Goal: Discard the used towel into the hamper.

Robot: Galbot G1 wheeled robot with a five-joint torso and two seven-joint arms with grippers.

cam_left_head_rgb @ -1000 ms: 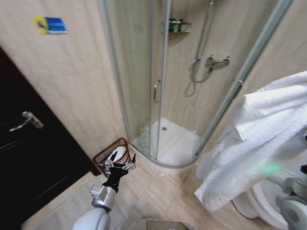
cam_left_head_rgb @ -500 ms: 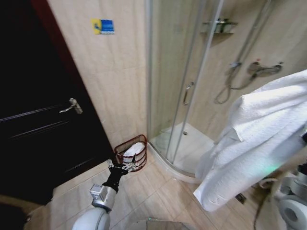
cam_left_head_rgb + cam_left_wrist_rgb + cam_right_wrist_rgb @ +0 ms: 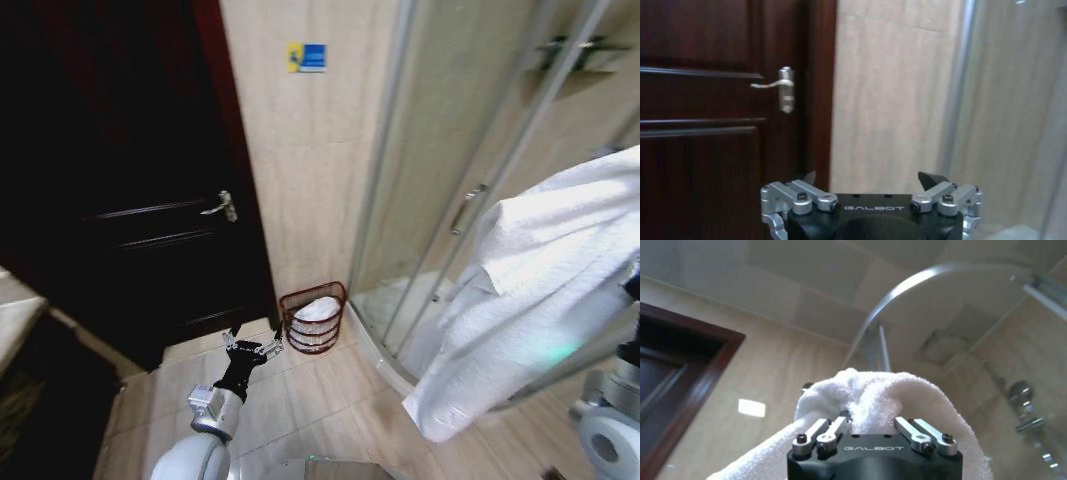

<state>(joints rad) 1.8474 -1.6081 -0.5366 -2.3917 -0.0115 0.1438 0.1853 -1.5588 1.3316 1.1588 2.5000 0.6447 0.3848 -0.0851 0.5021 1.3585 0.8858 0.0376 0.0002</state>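
A big white towel [image 3: 530, 290] hangs at the right of the head view, held up high by my right arm. In the right wrist view my right gripper [image 3: 872, 427] is shut on a bunched fold of the towel [image 3: 873, 395]. The hamper [image 3: 314, 319], a small reddish-brown wire basket with white cloth inside, stands on the floor against the tiled wall between the door and the shower. My left gripper [image 3: 251, 348] is open with nothing in it, low in front of me and just short of the hamper; in its own wrist view the left gripper [image 3: 870, 180] faces the door and wall.
A dark wooden door [image 3: 130, 190] with a silver handle [image 3: 222, 206] fills the left. The curved glass shower enclosure [image 3: 470, 190] stands on the right of the hamper. Beige tiled floor [image 3: 300, 400] lies open before the hamper. A counter corner [image 3: 15, 310] shows at far left.
The whole head view has swung left: door and hamper have shifted toward the middle and the shower toward the right. Both arms hold the same pose, the towel still gripped.
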